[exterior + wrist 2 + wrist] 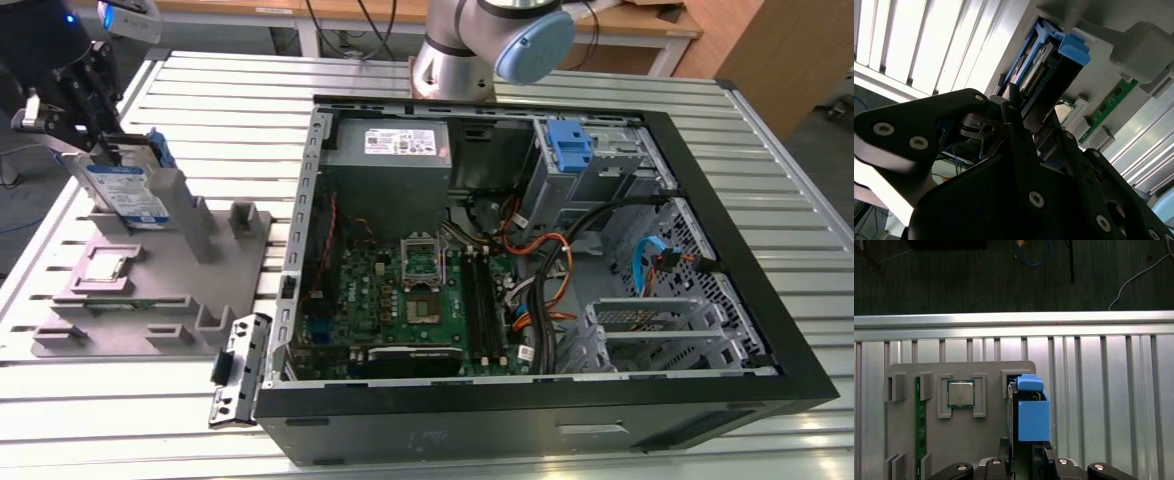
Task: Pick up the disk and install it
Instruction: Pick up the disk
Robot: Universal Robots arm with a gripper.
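Disk (124,190) stands on edge in the grey fixture (160,290) slot at the exterior view's left, well apart from the open computer case (534,410). Gripper (96,148) straddles its upper edge; I cannot tell whether the jaws clamp it.

There is one disk (123,192), standing on one grey fixture tray (160,300) at the exterior view's left. That tray also carries one processor chip (960,393) and one green memory stick (917,430). To the right lies one open computer case (534,425) holding one power-supply box (394,150), one blue latch (570,150) and one motherboard (387,300), with one robot arm (487,45) at its far side and one loose metal bracket (235,370) just beside its near left corner.
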